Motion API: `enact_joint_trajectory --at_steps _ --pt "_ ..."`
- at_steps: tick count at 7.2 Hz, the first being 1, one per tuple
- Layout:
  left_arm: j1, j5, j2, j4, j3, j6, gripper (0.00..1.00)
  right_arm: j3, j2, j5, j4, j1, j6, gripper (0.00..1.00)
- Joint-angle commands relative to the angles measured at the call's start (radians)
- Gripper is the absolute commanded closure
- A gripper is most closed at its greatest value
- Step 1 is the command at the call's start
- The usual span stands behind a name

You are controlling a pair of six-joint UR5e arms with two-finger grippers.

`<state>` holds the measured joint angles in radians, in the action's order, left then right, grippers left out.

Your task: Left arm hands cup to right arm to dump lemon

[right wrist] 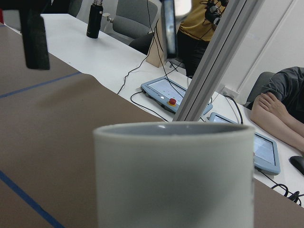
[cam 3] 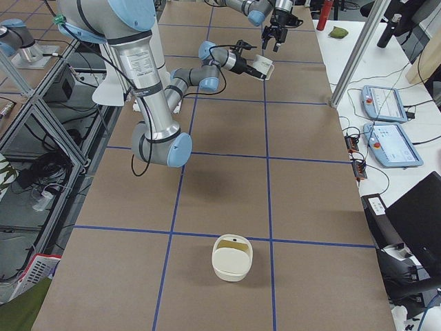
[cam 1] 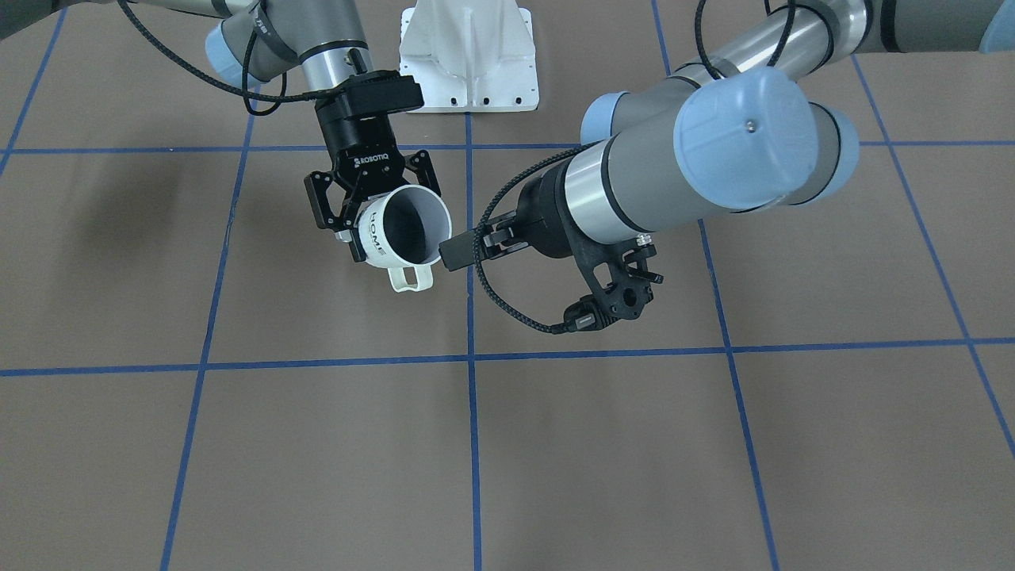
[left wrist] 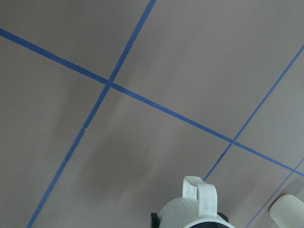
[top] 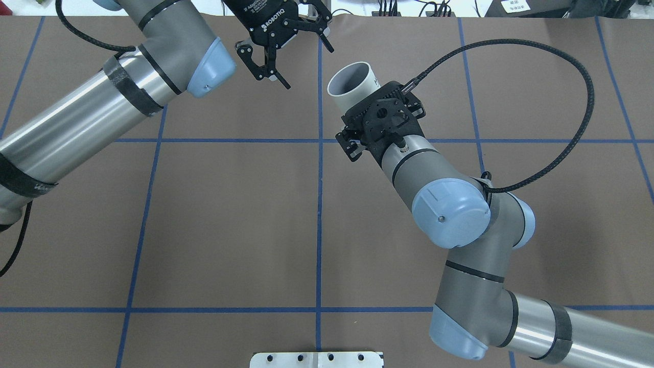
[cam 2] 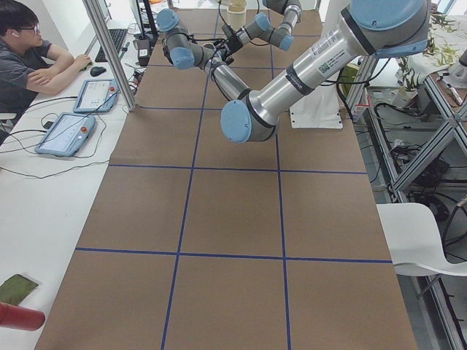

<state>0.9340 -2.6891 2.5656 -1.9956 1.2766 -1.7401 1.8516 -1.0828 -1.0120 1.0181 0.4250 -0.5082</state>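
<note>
One brown table (top: pixel 230 225) ruled with blue tape lines carries everything, and two arms work above it: the left arm (top: pixel 76 133) enters the overhead view from nine o'clock, the right arm (top: pixel 449 214) from four o'clock. One white base plate (cam 1: pixel 468 55) sits at twelve o'clock in the front-facing view. One white basket (cam 3: pixel 231 272) stands alone on the table at six o'clock in the right-side view, well apart from both arms. There are two grippers. The right gripper (cam 1: pixel 396 230) is clamped around the one cup (top: pixel 351 82), a finger on either side of its wall, holding it in the air clear of the table. The cup is tilted, its mouth turned up and away from the right wrist, at eleven o'clock from that wrist in the overhead view. The black "HOME" lettering shows on its side, and its one handle (cam 1: pixel 408 279) hangs at six o'clock. The left gripper (top: pixel 309 69) is released, its fingers spread wide, near the cup toward ten o'clock in the overhead view, with a gap between them. From the front, one left fingertip (cam 1: pixel 456 250) lies just beside the rim at four o'clock.
</note>
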Motion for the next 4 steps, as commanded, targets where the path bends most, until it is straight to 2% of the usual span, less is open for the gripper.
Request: enact_joint_trajectory --at_steps 1,4 --pt "-0.023 0.0 0.005 0.001 0.004 -0.001 0.0 0.0 0.001 0.001 -0.001 0.0 -0.001 0.88" --pt "-0.061 0.002 0.005 0.001 0.015 -0.001 0.0 0.001 0.001 0.001 -0.001 0.0 -0.01 0.88"
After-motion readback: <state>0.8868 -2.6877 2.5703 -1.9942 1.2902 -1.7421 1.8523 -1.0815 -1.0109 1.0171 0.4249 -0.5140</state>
